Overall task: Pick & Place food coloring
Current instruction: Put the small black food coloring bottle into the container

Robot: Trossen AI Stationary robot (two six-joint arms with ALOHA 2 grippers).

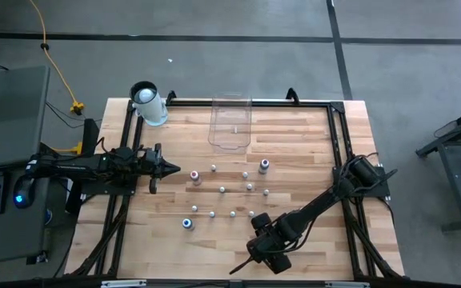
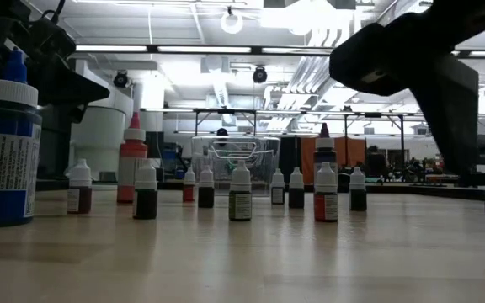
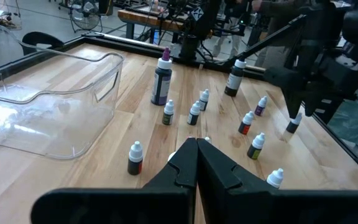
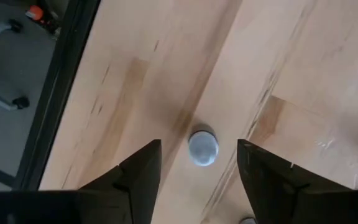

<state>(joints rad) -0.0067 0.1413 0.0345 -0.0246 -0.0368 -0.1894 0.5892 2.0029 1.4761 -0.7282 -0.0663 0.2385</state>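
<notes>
Several tiny food coloring bottles [image 1: 232, 192] stand upright and scattered on the wooden table, seen also in the low view [image 2: 240, 194]. My right gripper [image 4: 199, 147] is open near the table's near edge [image 1: 264, 242], pointing steeply down. Its fingers stand on either side of one white-capped bottle [image 4: 202, 149], above it and apart from it. The left wrist view shows that bottle [image 3: 294, 123] standing below the gripper. My left gripper [image 3: 196, 155] is shut with nothing in it and waits at the table's left [image 1: 170, 170].
A clear plastic bin [image 1: 230, 124] lies at the far middle of the table, and a white cylinder [image 1: 149, 104] stands at the far left corner. Black frame rails [image 1: 338, 136] run along the table's sides. A taller purple-capped bottle [image 3: 162, 78] stands among the small ones.
</notes>
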